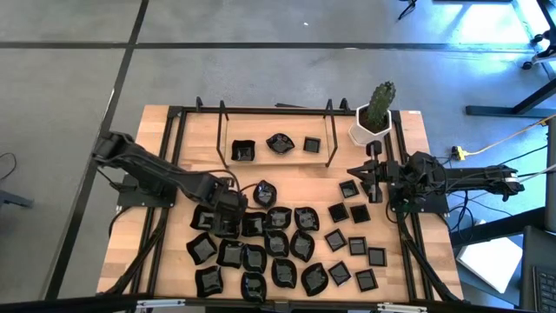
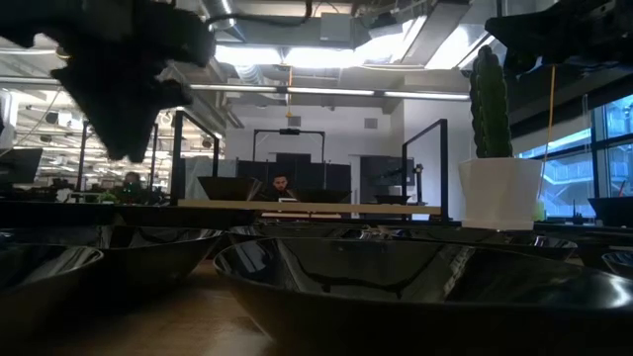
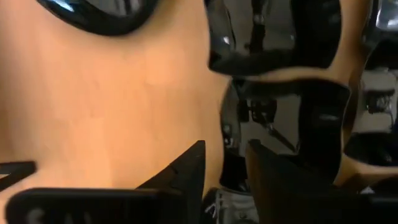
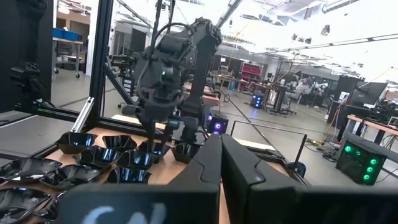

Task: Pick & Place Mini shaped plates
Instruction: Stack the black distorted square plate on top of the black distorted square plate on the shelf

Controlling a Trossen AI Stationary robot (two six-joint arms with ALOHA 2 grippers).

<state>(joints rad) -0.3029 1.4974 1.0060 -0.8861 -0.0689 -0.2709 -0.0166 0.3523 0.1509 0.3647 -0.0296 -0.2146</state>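
I am looking down on the light wooden table (image 1: pixel 174 130) with its black metal frame. The glossy black mini shaped plates (image 1: pixel 287 248) are lying crowded across the near half, from about seven o'clock round to five o'clock of the table's middle: wavy-edged and leaf-like ones bunched toward seven and six, small flat square ones (image 1: pixel 356 246) spread toward four and five. Three more black dishes (image 1: pixel 280 144) are sitting in a row at twelve o'clock, inside the black wire rack (image 1: pixel 274 130): a squarish one, a wavy one and a small one.

The left gripper (image 1: pixel 228 211) is hanging at about nine o'clock of the table's middle, right over the edge of the plate cluster. In the left wrist view its two dark fingers (image 3: pixel 186 174) are standing a narrow gap apart, nothing between them, with bare wood under one and a wavy-edged black dish (image 3: pixel 292 130) under the other. Whether a fingertip is touching that dish I cannot tell.

The right gripper (image 1: pixel 354 171) is waiting at about three o'clock, pointing inward, just beside the nearest square plates. In the right wrist view its fingers (image 4: pixel 208 165) are pressed together, holding nothing.

The white hexagonal pot with a green cactus (image 1: pixel 375 117) is standing at about one o'clock, near the far right corner. From the low view, a black dish (image 2: pixel 415 287) is filling the foreground with the pot upright behind it.
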